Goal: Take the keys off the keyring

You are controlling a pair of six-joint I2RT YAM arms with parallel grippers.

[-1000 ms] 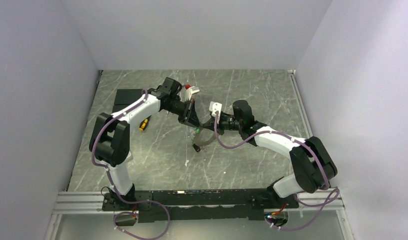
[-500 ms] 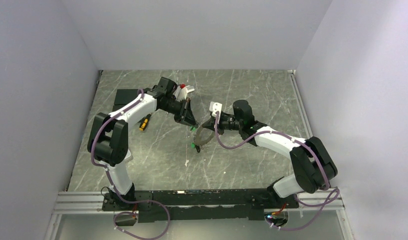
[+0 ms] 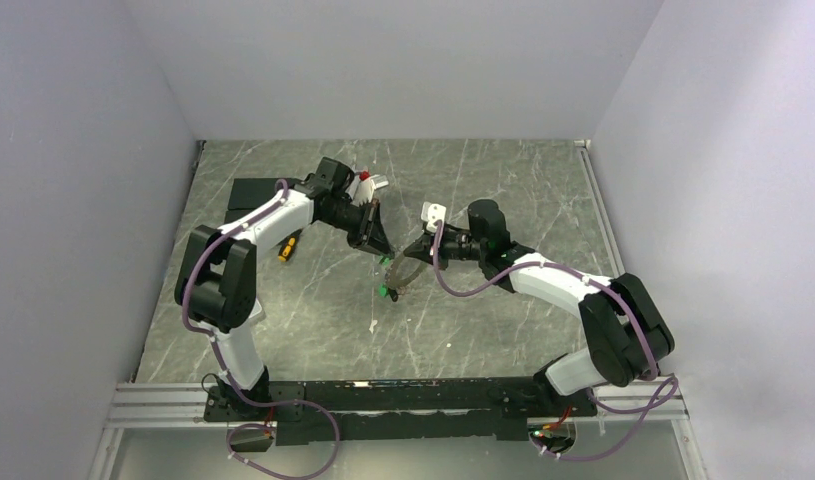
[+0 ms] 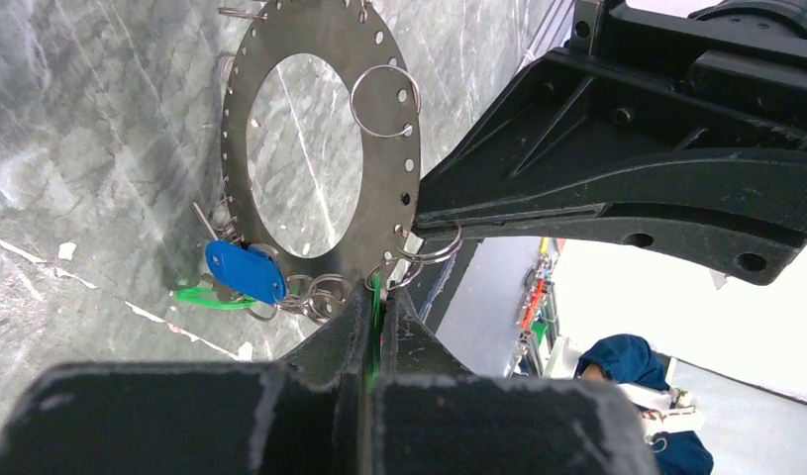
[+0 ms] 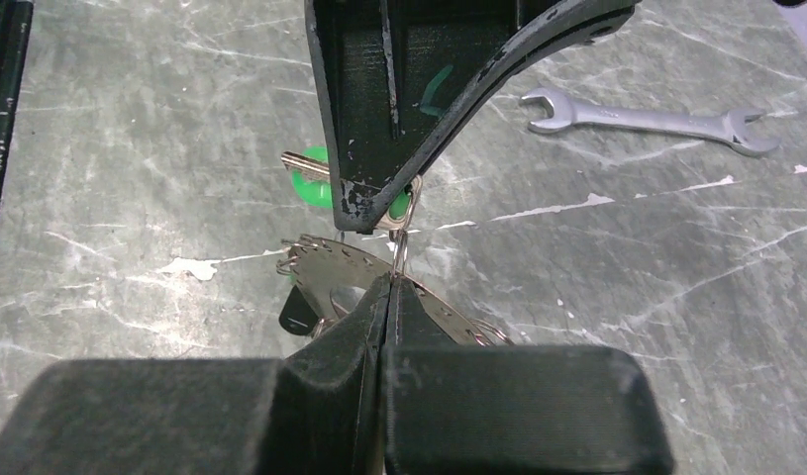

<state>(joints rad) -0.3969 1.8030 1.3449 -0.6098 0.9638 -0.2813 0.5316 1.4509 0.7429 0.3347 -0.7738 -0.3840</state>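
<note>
The keyring (image 4: 315,35) is a flat grey metal ring with small holes along its rim and several small split rings hooked in. It hangs between my grippers above the table (image 3: 403,276). My left gripper (image 4: 376,297) is shut on a green-headed key (image 5: 401,206) joined to the ring's rim by a split ring. My right gripper (image 5: 389,282) is shut on the keyring's edge (image 5: 340,265). A blue key (image 4: 246,272) and another green key (image 4: 206,297) dangle from the ring's lower part. A second green head (image 5: 308,184) shows behind my left fingers (image 5: 379,99).
A silver wrench (image 5: 642,119) lies on the marble table beyond the grippers. A yellow-handled screwdriver (image 3: 289,246) and a black box (image 3: 253,190) are at the left, near my left arm. Small white flecks (image 3: 372,326) lie on the table.
My left gripper has drawn back to the left with the green key. The keyring has followed it, shifting left and tilting more on edge. My right gripper still grips the ring.
</note>
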